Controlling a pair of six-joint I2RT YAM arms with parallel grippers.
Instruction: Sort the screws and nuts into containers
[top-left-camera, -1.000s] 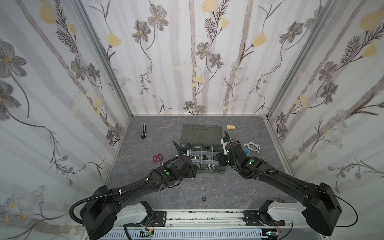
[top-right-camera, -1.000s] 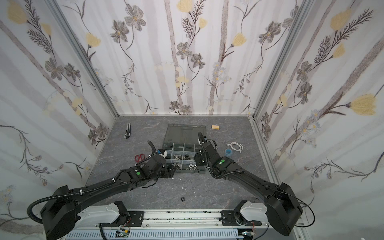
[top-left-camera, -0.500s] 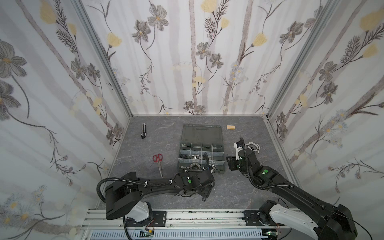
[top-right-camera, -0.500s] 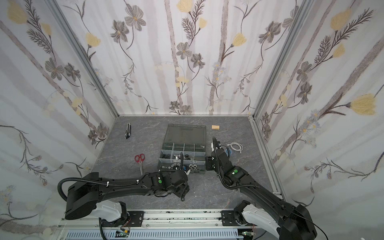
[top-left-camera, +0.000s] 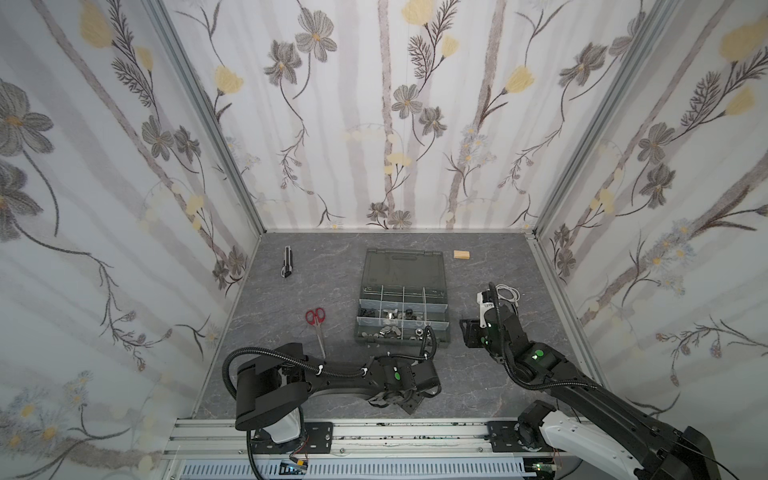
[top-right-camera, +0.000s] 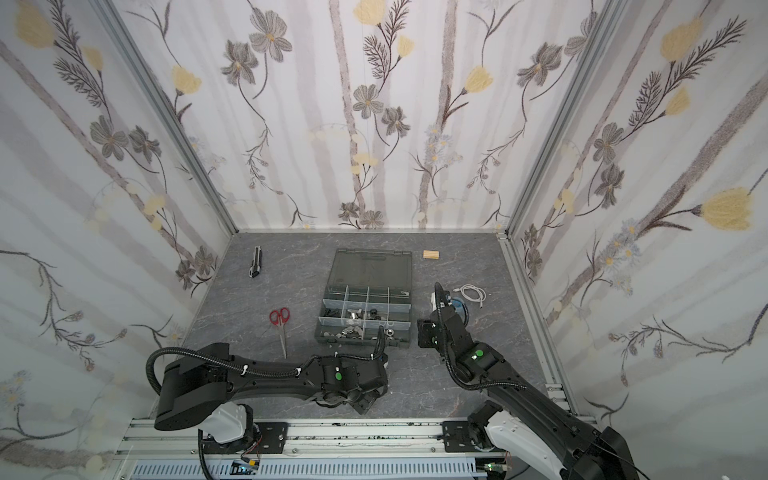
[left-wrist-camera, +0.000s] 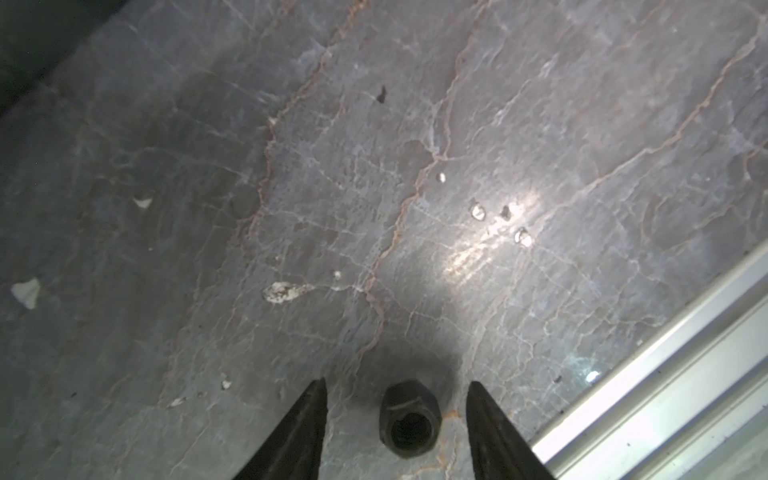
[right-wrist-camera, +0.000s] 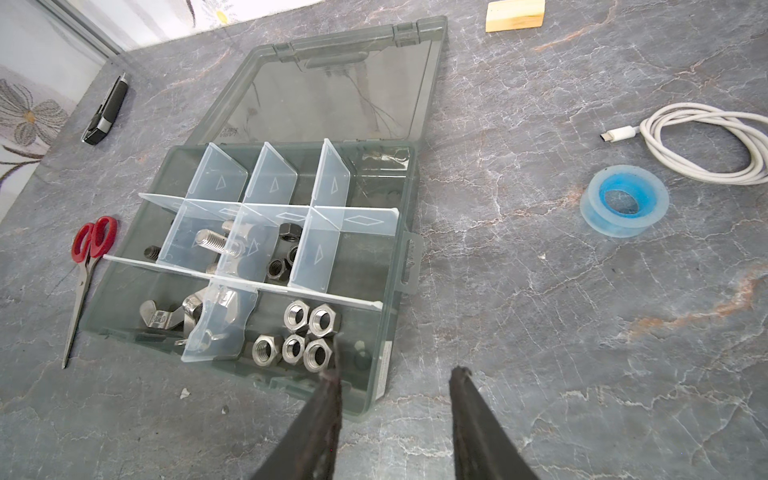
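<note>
A black hex nut (left-wrist-camera: 409, 419) lies on the grey table near the front edge. My left gripper (left-wrist-camera: 397, 382) is open and straddles it, with a gap on each side. In both top views the left gripper (top-left-camera: 401, 399) hides this nut. The open organizer case (top-left-camera: 447, 309) sits mid-table, and its containers (right-wrist-camera: 320, 257) are split by pale dividers. They hold silver hex nuts (right-wrist-camera: 309, 332), wing nuts (right-wrist-camera: 166, 316), black nuts (right-wrist-camera: 282, 249) and a silver screw (right-wrist-camera: 216, 243). My right gripper (right-wrist-camera: 397, 368) hangs open and empty beside the case's near right corner (top-left-camera: 469, 332).
Red scissors (top-left-camera: 316, 322) lie left of the case and a utility knife (top-left-camera: 286, 261) lies at the back left. A wooden block (top-left-camera: 461, 254), a white cable (right-wrist-camera: 706, 141) and a blue tape roll (right-wrist-camera: 623, 199) lie to the right. An aluminium rail (left-wrist-camera: 665, 353) runs close to the black nut.
My left gripper left the case for the table's front, and its jaws have narrowed around the black nut. My right gripper drew back from the case to its right side.
</note>
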